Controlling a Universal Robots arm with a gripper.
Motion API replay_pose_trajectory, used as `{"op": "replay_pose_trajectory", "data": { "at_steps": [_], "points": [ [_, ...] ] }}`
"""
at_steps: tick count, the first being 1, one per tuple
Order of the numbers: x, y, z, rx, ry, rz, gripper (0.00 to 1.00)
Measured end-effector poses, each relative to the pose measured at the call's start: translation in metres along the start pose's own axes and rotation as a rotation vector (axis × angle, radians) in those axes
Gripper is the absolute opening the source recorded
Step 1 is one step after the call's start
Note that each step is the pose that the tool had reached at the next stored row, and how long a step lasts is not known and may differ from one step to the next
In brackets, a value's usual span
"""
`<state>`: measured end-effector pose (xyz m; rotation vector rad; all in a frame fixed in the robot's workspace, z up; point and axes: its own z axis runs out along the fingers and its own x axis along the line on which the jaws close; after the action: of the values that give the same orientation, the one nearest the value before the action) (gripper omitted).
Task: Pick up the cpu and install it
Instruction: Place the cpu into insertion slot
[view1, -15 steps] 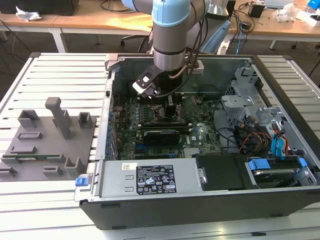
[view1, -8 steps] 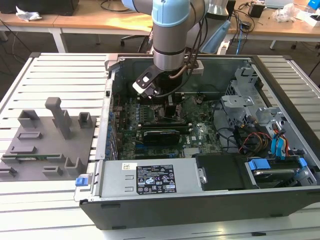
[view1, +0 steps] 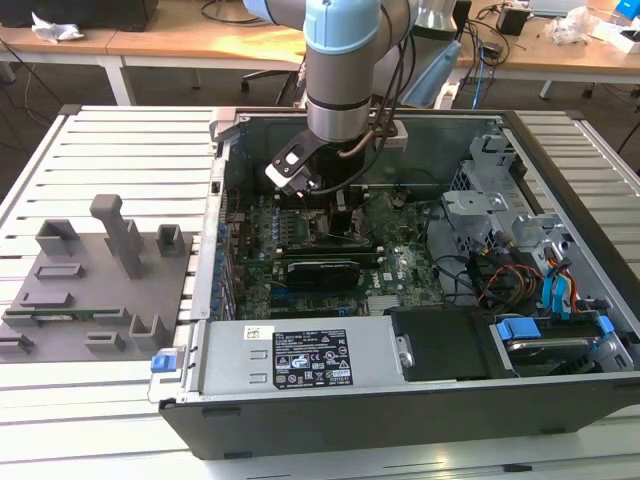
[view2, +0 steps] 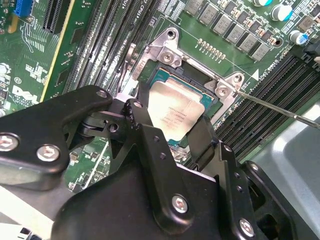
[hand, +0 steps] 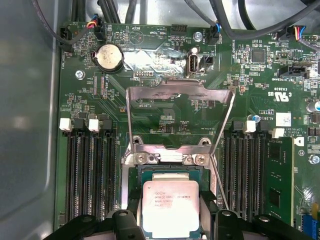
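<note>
The cpu (hand: 171, 207), a square chip with a silvery top, is held between my gripper's (hand: 171, 212) two black fingers (hand: 131, 216), which press on its two opposite edges. It hangs right over the open motherboard socket (hand: 167, 159), square with the frame; whether it rests in the socket I cannot tell. In the second wrist view the cpu (view2: 172, 112) lies inside the socket frame (view2: 165, 47) with the gripper (view2: 172, 127) shut on it. In the exterior view the gripper (view1: 335, 215) reaches down into the open computer case (view1: 300, 345).
The socket's metal load plate (hand: 180, 95) stands swung open, and its thin lever (view2: 280, 107) sticks out sideways. Memory slots (hand: 90, 175) flank the socket. A grey fixture plate with blocks (view1: 100, 280) lies at the exterior view's left. Drive cages and cables (view1: 520, 270) fill the case's right.
</note>
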<state>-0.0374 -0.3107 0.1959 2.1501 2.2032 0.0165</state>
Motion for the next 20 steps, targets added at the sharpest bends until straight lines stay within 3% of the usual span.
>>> {"op": "replay_pose_trajectory", "data": {
  "at_steps": [20],
  "points": [
    [-0.0001, 0.0014, -0.0001, 0.0011, -0.0009, 0.017, 0.55]
  ]
}}
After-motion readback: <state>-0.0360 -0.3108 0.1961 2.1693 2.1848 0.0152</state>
